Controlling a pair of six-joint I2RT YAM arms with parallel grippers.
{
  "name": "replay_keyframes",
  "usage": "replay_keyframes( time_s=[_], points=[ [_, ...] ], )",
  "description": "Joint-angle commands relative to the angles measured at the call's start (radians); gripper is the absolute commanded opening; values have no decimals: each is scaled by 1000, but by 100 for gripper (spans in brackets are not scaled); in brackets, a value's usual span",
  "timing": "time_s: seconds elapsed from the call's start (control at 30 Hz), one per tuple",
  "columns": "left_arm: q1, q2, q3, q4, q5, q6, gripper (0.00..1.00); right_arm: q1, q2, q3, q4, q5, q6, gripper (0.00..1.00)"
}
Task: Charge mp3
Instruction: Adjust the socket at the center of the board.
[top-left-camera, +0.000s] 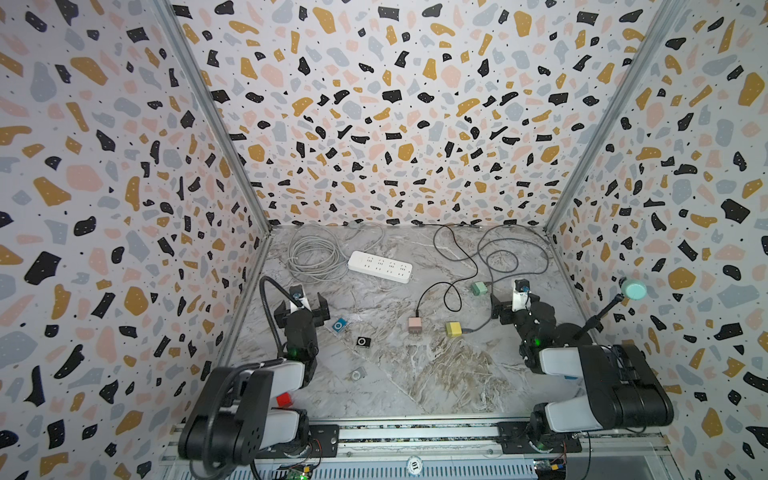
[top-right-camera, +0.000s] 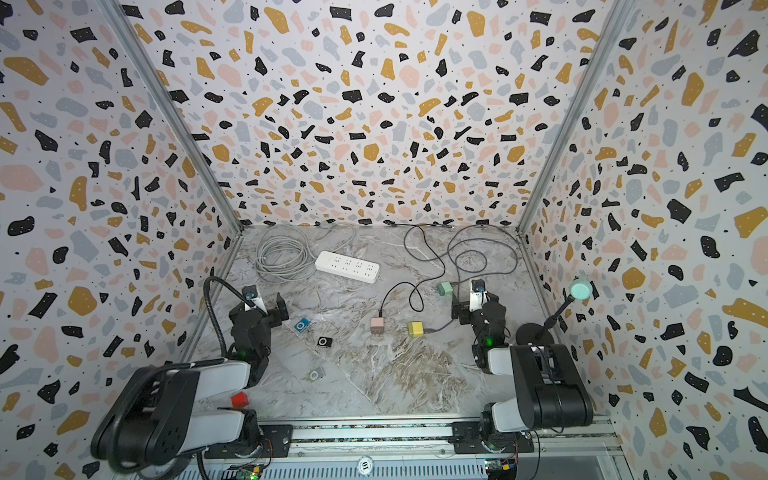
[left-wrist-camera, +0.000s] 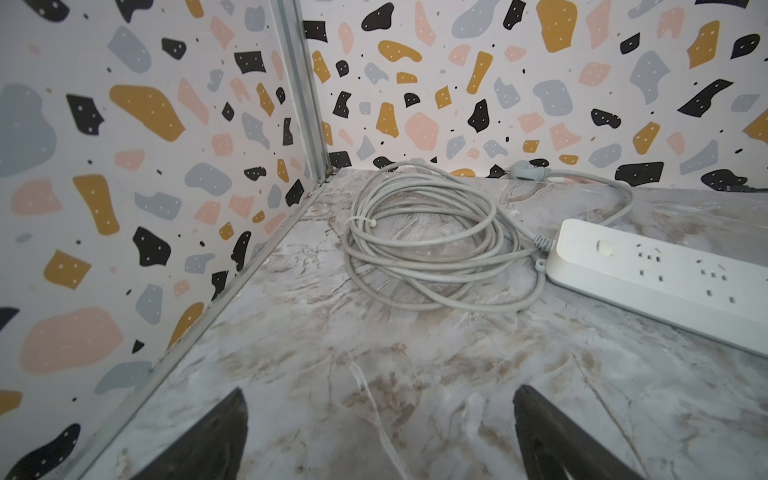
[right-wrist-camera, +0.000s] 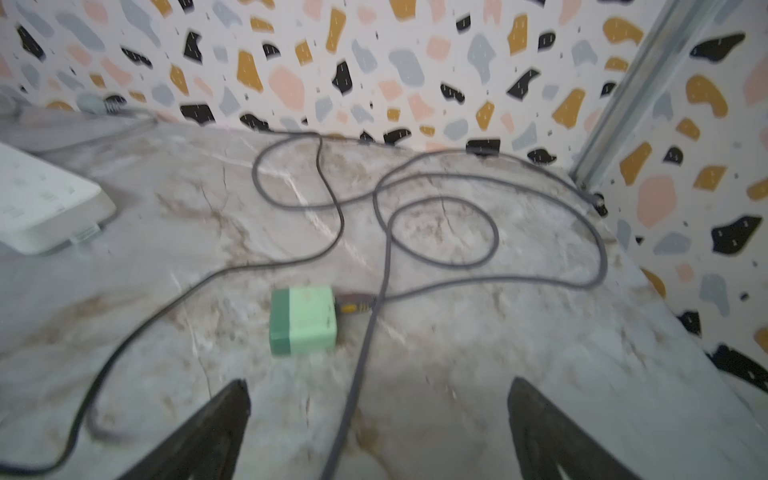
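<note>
Mp3 players (top-left-camera: 363, 341) are untouched; left pincer (left-wrist-camera: 379, 390) and right pincer (right-wrist-camera: 378, 382) are held open, the green charger (right-wrist-camera: 302, 321) seemingly to be grasped next.

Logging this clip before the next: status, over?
Left gripper, right gripper: jaws apart, empty. Blue mp3, black mp3, silver mp3 lie uncabled. Dark cable lies just ahead of right gripper, beside green charger.
</note>
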Motion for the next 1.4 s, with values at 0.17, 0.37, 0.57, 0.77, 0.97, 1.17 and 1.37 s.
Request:
replay_keyframes(
  time_s=[0.17,0.37,0.57,0.77,0.97,1.17,1.37],
  points=[
    [-8,-212,629,-916,236,-461,100,457,-243,533,-885,71,82,98],
    [-8,-236,632,-1009,354,-523,100,510,-91,670,-956,-111,57,99],
    [-10,-355,580,-1031,446,-508,100,499,380,1067,-1180,-153,-189,99],
    [-10,-483,555,-1078,521,-484,100,431,794,1532,-1323,-257,-286,100],
    [-10,-523,575,-1152,485,-437,100,421,1034,1834,-1403,-357,-300,100],
    [-9,-495,606,-1170,473,-405,100,419,1093,1842,-1368,-442,-292,100],
    [-10,-472,616,-1162,455,-379,100,438,1137,1846,-1349,-447,-290,99]
  ],
)
